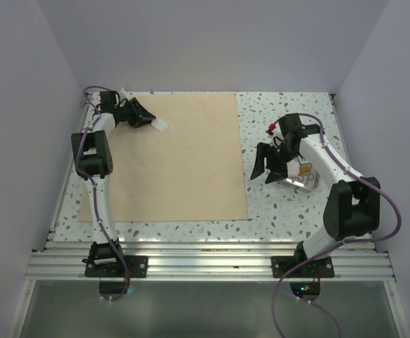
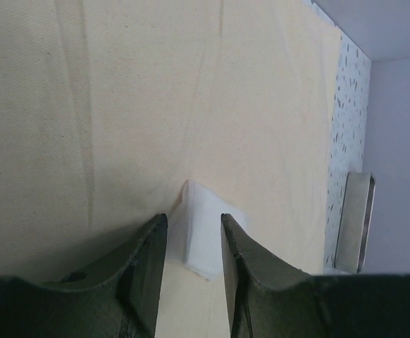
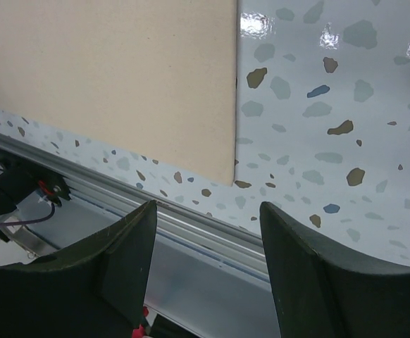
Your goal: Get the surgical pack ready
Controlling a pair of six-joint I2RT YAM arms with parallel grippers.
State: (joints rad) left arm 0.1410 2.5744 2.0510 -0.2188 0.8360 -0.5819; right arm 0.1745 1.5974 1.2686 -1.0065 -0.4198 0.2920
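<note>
The big tan sheet [image 1: 170, 158] lies flat on the left half of the speckled table [image 1: 289, 211]. A white gauze square [image 1: 161, 125] rests on its far left part. My left gripper [image 1: 147, 120] hovers low over it, open. In the left wrist view the gauze [image 2: 201, 232] lies on the sheet [image 2: 120, 105] between and just beyond my fingertips [image 2: 156, 243]. The steel tray [image 1: 305, 177] sits at the right, partly under my right arm, holding small items I cannot make out. My right gripper [image 1: 265, 165] is open and empty, left of the tray.
Grey walls close in the table on the left, far and right sides. The aluminium rail [image 3: 191, 225] runs along the near edge, below my right gripper [image 3: 206, 208]. The sheet's near right corner [image 3: 219, 169] shows in the right wrist view. The tray [image 2: 353, 222] shows far right in the left wrist view.
</note>
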